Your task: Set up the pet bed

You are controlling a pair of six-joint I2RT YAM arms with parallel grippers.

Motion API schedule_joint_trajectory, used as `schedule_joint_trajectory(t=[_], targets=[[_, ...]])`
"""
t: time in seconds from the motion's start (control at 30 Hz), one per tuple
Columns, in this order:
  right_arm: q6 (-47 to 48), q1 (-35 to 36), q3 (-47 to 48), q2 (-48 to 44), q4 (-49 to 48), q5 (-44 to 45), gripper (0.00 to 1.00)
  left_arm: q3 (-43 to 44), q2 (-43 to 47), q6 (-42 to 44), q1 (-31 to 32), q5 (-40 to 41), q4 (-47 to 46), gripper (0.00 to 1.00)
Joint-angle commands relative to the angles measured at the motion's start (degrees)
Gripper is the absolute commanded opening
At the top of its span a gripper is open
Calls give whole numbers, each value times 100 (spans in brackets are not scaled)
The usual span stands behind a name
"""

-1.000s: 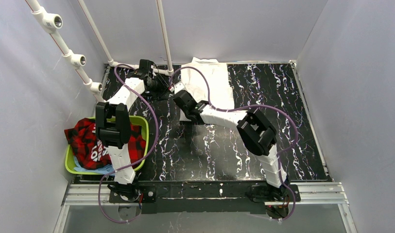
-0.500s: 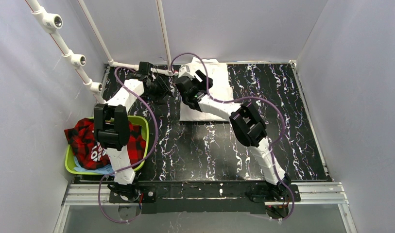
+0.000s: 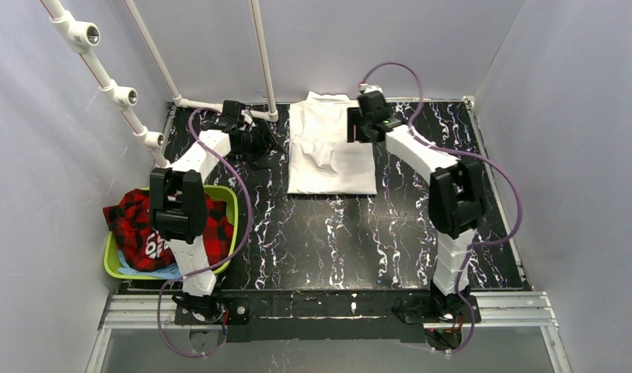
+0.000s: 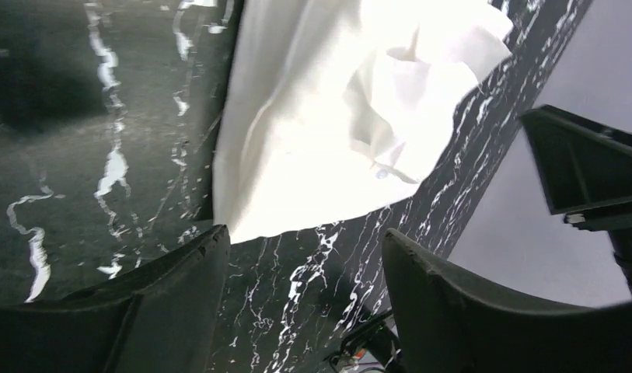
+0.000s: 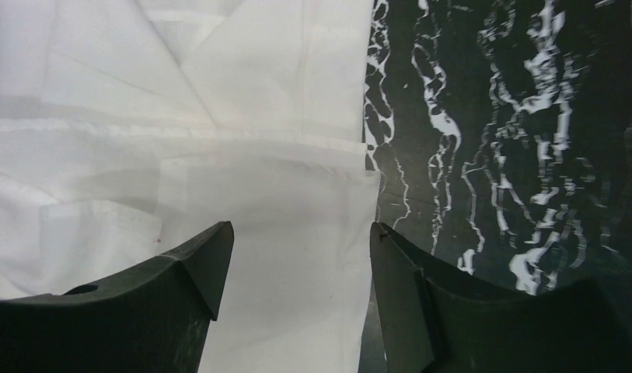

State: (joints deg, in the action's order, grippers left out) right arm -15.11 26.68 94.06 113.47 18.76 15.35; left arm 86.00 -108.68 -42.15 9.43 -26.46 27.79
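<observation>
From above, a folded white cloth (image 3: pixel 330 151) lies flat on the far middle of the black marbled bench (image 3: pixel 351 233), its far edge at the back wall and a small rumple near its centre. The left arm (image 3: pixel 206 149) reaches to the far left of the bench, its wrist end just beside the cloth's left edge and near the foot of a white pipe frame (image 3: pixel 262 54). The right arm (image 3: pixel 421 151) stretches to the far side, its wrist end over the cloth's upper right corner. A green basket (image 3: pixel 233 203) sits at the near left edge with a red plaid fabric (image 3: pixel 134 221) heaped in it and spilling over its rim. In the left wrist view, the left fingers (image 4: pixel 141 311) stand apart with nothing between them, raised above the bench; past them the cloth spreads bright across the dark surface, one corner pointing toward the gap, with creased folds farther off. In the right wrist view, the right fingers (image 5: pixel 410 303) are likewise spread and hold nothing; the cloth fills the left part of the view, its straight right edge running through the gap between them, with bare bench to the right.
</observation>
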Motion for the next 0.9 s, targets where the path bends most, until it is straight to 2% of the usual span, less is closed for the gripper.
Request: schedule_joint_trajectory(t=[0.0,0.07,0.2,0.3,0.37,0.43,0.5,0.53,0.67,0.73,0.8,0.83,0.87], targets=[[-1151,49,-1024,-355,-1473,-3015,75,272,-246,621,247,-337,-296,74],[-1359,48,-1147,-285,-1779,-3219,80,481,-453,879,278,-179,-397,80],[-1795,21,-1215,54,-2595,-3733,80,886,-833,1059,274,-147,-693,85],[-1998,13,-1075,344,-2810,-3842,76,1100,-1152,950,286,-149,-962,86],[-2038,13,-955,498,-2796,-3722,69,1305,-1416,862,294,-128,-959,84],[-2012,5,-843,614,-2710,-3444,55,1475,-1671,787,296,-233,-953,77],[-1822,-28,-737,714,-2681,-3213,41,1594,-1847,731,297,-379,-952,63],[-1690,-31,-739,721,-2753,-3102,38,1605,-1892,688,303,-440,-1005,57],[-1316,-53,-1014,663,-3780,-3226,34,1497,-1939,428,298,-701,-1520,46],[-1198,-88,-909,747,-3964,-3405,34,1544,-2007,298,296,-852,-1731,37],[-1128,-118,-844,778,-4048,-3448,34,1644,-2078,251,296,-809,-1701,20],[-1090,-125,-854,758,-4121,-3398,34,1664,-2092,239,290,-728,-1684,7],[-1033,-134,-848,735,-4118,-3304,33,1653,-2092,234,281,-658,-1681,0]])
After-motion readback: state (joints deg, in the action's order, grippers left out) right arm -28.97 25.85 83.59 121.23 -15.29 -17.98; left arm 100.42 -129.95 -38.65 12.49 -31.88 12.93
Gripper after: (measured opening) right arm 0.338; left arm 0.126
